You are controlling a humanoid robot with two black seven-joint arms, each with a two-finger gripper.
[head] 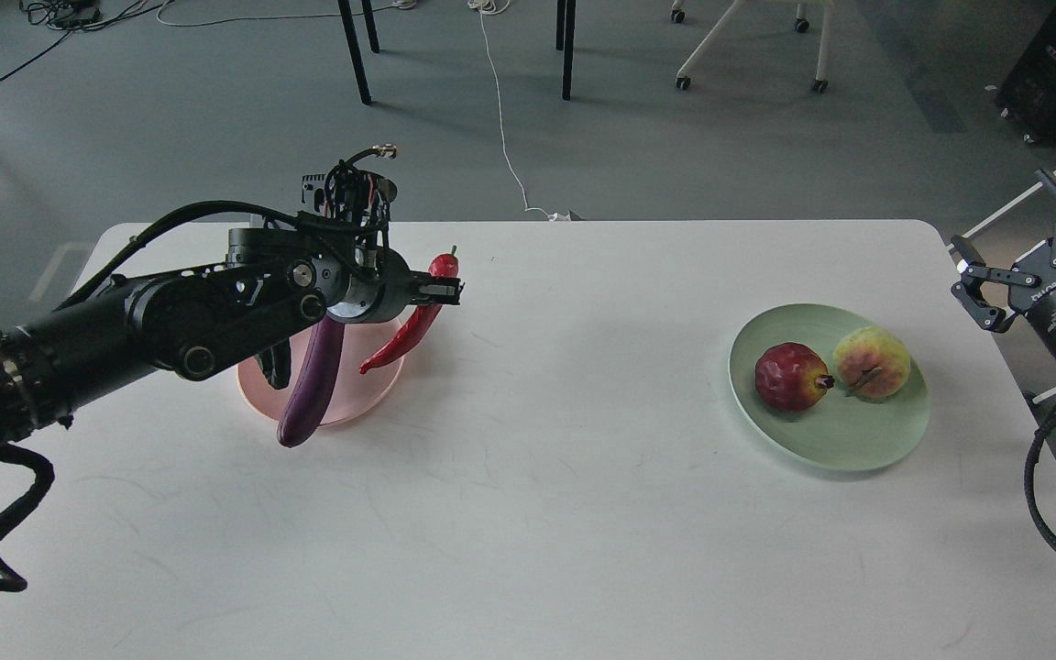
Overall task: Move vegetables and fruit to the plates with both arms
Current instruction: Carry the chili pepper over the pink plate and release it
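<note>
While the left jaws (451, 291) pinch it, the chili (413, 325) hangs below.

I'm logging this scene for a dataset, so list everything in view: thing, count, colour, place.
eggplant: 1, purple, on the pink plate, tip over its near rim
chili pepper: 1, red, at the left tool, over the pink plate's right edge
pink plate: 1, pale pink, table's left side
green plate: 1, mint green, table's right side
pomegranate: 1, dark red, on the green plate, left
round fruit: 1, yellow-green with pink blush, on the green plate, right
table: 1, white
chair and table legs: several, black and white, on the floor behind
cables: several, on the floor
left tool: black, shut on the chili pepper
right tool: black, open, beyond the table's right edge
</note>
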